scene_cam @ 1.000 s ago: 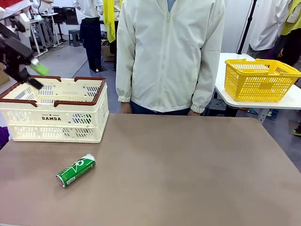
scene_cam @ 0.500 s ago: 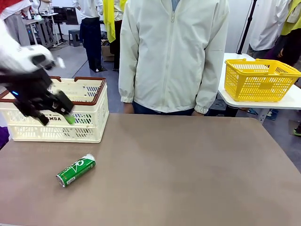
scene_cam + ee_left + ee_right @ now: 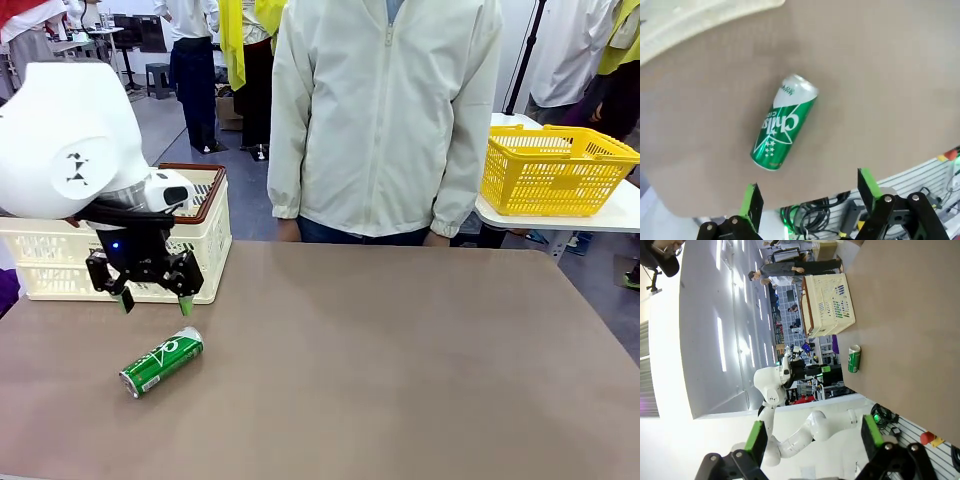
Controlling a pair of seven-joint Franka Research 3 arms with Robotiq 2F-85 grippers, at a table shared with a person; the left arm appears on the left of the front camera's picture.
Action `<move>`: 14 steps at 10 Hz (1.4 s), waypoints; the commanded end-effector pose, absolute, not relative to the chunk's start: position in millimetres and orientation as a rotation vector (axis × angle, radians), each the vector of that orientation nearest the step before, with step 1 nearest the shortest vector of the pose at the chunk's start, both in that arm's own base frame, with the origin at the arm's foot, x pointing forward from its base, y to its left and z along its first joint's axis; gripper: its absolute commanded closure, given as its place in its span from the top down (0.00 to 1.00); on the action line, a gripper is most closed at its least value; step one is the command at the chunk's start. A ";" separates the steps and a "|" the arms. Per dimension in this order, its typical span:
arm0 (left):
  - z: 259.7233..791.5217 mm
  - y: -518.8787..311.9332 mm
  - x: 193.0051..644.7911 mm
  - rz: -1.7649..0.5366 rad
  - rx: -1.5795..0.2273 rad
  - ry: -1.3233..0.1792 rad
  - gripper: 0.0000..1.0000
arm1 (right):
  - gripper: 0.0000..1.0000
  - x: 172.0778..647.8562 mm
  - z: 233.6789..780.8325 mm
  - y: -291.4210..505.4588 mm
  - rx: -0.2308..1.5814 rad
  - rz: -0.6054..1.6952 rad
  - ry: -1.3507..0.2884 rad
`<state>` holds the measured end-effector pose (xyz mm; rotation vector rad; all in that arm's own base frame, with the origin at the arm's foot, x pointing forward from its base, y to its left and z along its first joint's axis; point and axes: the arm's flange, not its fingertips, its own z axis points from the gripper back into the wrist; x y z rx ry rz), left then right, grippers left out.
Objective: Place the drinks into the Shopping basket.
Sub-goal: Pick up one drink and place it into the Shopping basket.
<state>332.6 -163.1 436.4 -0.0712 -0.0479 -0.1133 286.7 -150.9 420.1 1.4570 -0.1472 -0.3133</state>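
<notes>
One of the drinks, a green can point(image 3: 161, 361) with a silver top, lies on its side on the brown table at the front left. The left wrist view looks straight down on the can point(image 3: 784, 129). My left gripper point(image 3: 153, 301) hangs open just above and behind the can, fingers pointing down, nothing between them; its green-padded gripper point(image 3: 807, 197) frames the table edge below the can. The cream Shopping basket point(image 3: 200, 240) with a brown-red rim stands behind it at the far left. My right gripper point(image 3: 812, 437) is open and empty, high up, with the can point(image 3: 854, 359) and basket point(image 3: 829, 305) far off.
A person in a pale jacket point(image 3: 385, 110) stands at the far side of the table, hands down. A yellow mesh basket point(image 3: 555, 170) sits on a white side table at the right. The brown tabletop point(image 3: 420, 360) is bare to the right of the can.
My left arm has swung from above the basket's left rim down and forward over the table, stopping with its open gripper just above the green can. The can has not moved.
</notes>
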 end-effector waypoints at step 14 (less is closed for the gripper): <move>410.8 -119.9 357.4 -0.849 -0.184 -0.199 1.00 | 1.00 283.8 421.4 -151.7 1.457 -0.295 -0.151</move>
